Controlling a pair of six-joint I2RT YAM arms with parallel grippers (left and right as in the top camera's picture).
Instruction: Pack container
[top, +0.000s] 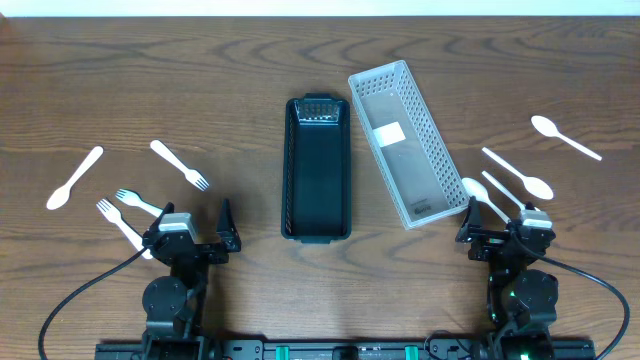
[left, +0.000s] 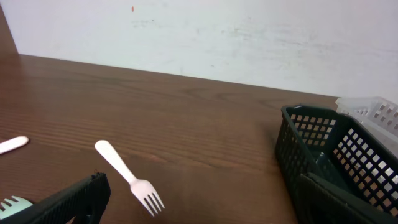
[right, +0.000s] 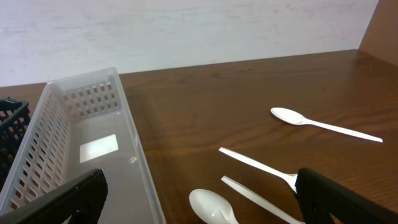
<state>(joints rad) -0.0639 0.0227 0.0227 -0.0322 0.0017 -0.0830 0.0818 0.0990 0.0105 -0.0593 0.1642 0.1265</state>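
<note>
Nothing was packed yet, the left pincer and right pincer both gaping empty, so the next move looked like grasping a fork for the black basket.

Black basket upright mid-table, empty; white basket angled beside; forks left, spoons right.

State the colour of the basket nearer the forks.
Black; the basket shows best overhead.
</note>
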